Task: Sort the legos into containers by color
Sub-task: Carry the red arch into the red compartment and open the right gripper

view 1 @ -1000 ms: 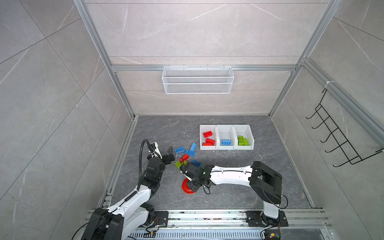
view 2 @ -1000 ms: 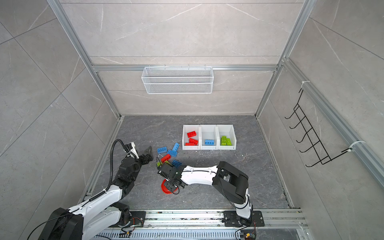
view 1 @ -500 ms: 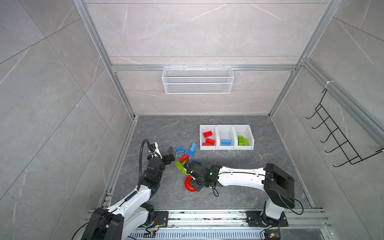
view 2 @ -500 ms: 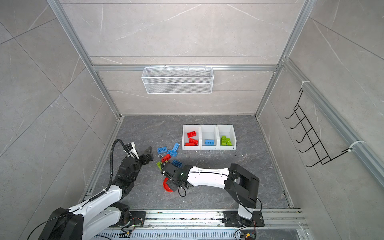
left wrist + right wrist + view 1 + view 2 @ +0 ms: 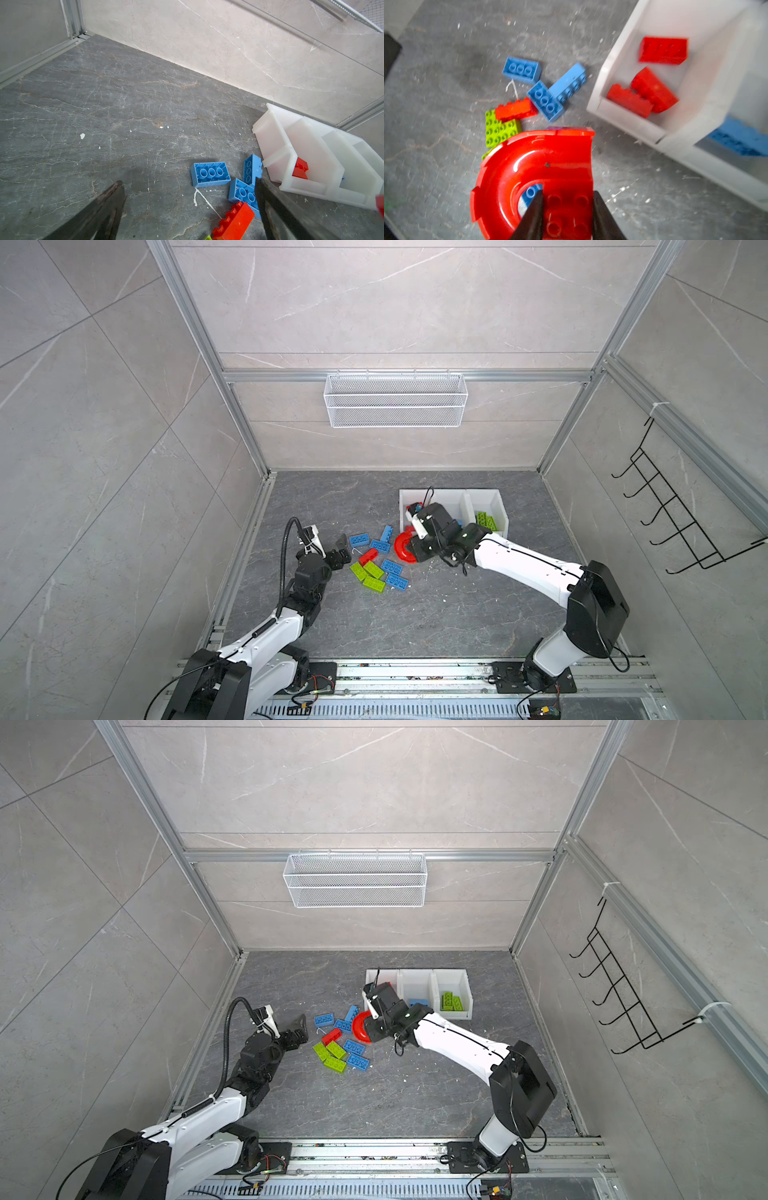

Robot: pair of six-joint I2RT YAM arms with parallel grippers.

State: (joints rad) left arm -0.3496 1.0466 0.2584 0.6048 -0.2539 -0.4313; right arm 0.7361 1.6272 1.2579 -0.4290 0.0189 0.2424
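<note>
Grips the red arch [image 5: 533,166] by its studded end, pinched between the narrowed fingers of the right gripper [image 5: 568,195]. Just ahead of that grip and to one side, meets the white bins [image 5: 598,99]: the nearest with three red bricks [image 5: 662,49] inside, the next with blue pieces [image 5: 737,141], the farthest with green pieces [image 5: 486,521]. Ahead to the other side, close by the arch's curve, faces a loose pile on the floor [image 5: 457,614]: five blue bricks [image 5: 380,546], one red brick [image 5: 516,109] and three green bricks [image 5: 500,131], some touching or overlapping. Beyond the pile, opposite the grip, shows the left gripper [image 5: 188,181] spread wide and empty, with blue bricks just in front of its fingers. Looks partway done, perhaps under half: a few of each colour binned, nine small ones plus the arch not yet in. Seems next to call for a short carry of the arch to the nearest bin; may prove a tight fit beside the three inside.
</note>
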